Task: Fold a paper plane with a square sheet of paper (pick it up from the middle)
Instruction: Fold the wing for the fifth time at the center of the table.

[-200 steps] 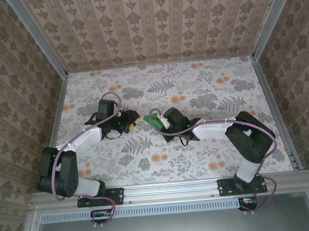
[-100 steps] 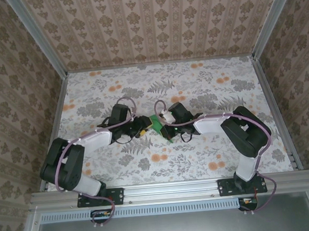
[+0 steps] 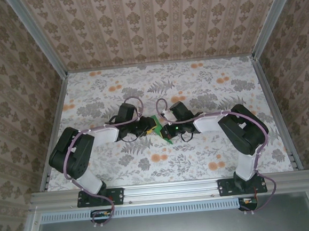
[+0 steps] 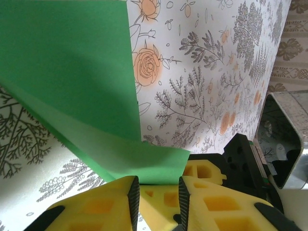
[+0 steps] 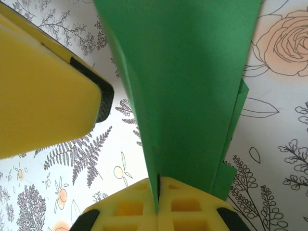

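The folded bright-green sheet of paper [image 3: 167, 139] is held off the table at mid-table, standing on edge. My right gripper [image 3: 165, 130] is shut on its lower fold; in the right wrist view the paper [image 5: 183, 86] rises from between the closed yellow fingers [image 5: 158, 190]. My left gripper [image 3: 149, 127] faces it from the left and is open. In the left wrist view the paper's [image 4: 72, 62] bottom edge dips just above the gap between the open fingers [image 4: 159, 185], not pinched. The left finger [image 5: 43, 91] is close beside the paper in the right wrist view.
The floral tablecloth [image 3: 195, 85] covers the table, with patterned walls on three sides and a metal rail [image 3: 171, 188] along the near edge. The right arm's black body [image 4: 243, 159] sits just behind the left fingers.
My left gripper has travelled right until its open fingers reach the paper's edge. My right gripper, still holding the paper, has shifted slightly toward the near side.
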{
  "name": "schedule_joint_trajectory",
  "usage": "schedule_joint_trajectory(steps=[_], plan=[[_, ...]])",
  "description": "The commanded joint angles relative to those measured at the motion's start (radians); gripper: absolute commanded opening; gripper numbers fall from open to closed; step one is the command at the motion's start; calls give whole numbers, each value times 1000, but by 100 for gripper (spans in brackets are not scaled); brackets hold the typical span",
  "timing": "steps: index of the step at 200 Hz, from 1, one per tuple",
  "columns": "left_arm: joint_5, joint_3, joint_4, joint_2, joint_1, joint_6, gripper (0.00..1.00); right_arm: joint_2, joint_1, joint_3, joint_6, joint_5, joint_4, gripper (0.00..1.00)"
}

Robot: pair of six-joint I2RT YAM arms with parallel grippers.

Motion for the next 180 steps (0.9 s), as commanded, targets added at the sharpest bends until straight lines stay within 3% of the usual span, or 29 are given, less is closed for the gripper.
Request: schedule_joint_trajectory(steps=[1,100,180], plan=[[16,30,28,26,-8,21,28,26,-9,15,22,-44,-4,0],[28,75,23,99,-9,49,21,44,-23,15,41,-62,-16,0],[11,4,71,50,-29,49,19,82,-38,17,88,-116,8,0]])
